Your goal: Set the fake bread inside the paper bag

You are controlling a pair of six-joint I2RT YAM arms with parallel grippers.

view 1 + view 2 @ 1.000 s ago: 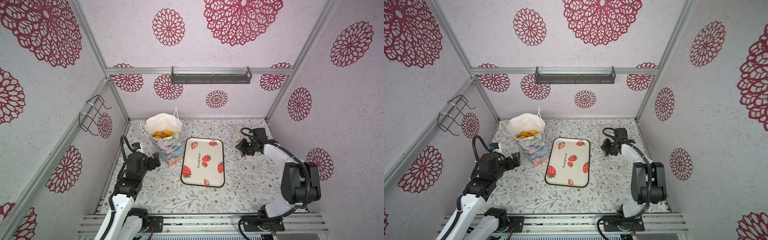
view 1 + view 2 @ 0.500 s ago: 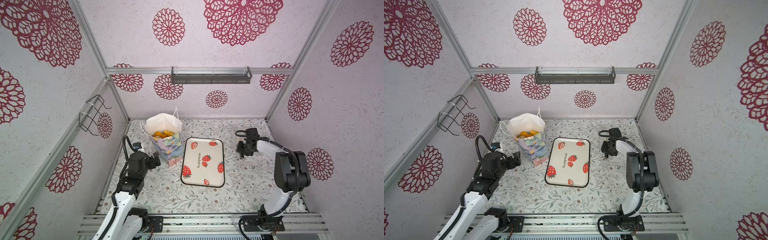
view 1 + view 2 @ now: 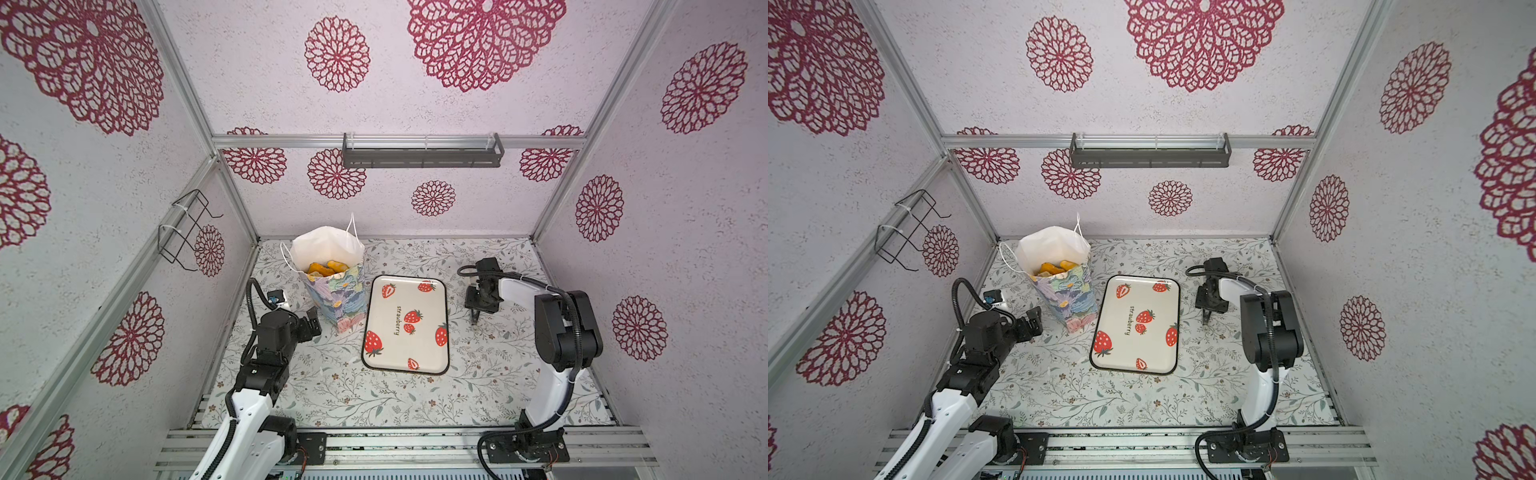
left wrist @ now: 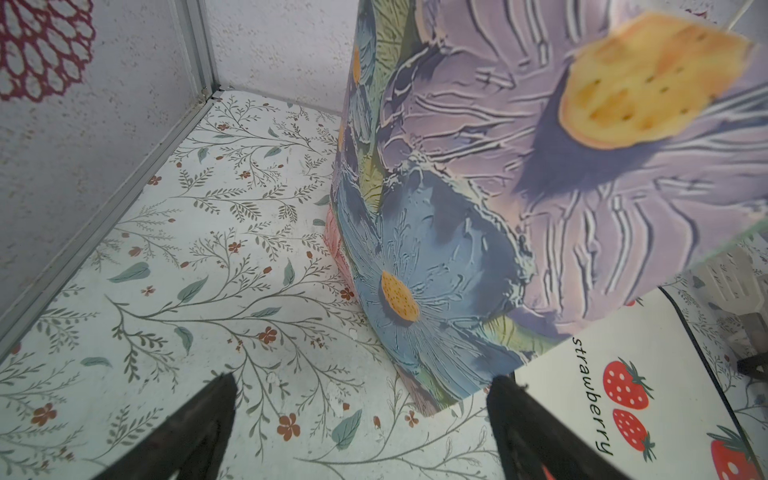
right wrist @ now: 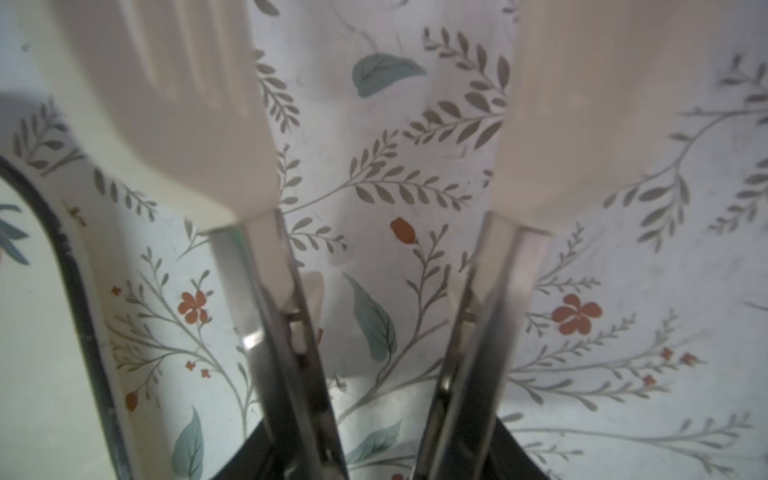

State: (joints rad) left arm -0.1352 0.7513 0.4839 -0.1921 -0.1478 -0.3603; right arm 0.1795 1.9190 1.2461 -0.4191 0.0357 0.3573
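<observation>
The task is looking all but finished. The paper bag (image 3: 336, 299) is standing upright at the back left of the desk (image 3: 332, 386), just beside the strawberry-printed tray (image 3: 419, 353). The fake bread (image 3: 326, 268) is lying inside the bag, showing in both top views as a few golden-orange pieces deep in the white interior. How many are lying there I cannot tell, since the bag's wall is hiding most of them. No pastry is showing on the tray or anywhere on the desk, so I judge that nothing is waiting to be picked up and only parking the arms is left.

The left tool (image 4: 361, 382) is hanging well above the desk, just beside the bag's painted side. Its jaws are gaping as wide as they go and are gripping nothing.

The right tool (image 3: 478, 309) is pointing down at the bare desk to the right of the tray, well apart from the bag. It is carrying a pair of tongs (image 5: 291, 332) between its jaws. The tongs' metal arms are standing partly spread, and nothing is sitting between their white tips (image 5: 208, 124).
</observation>
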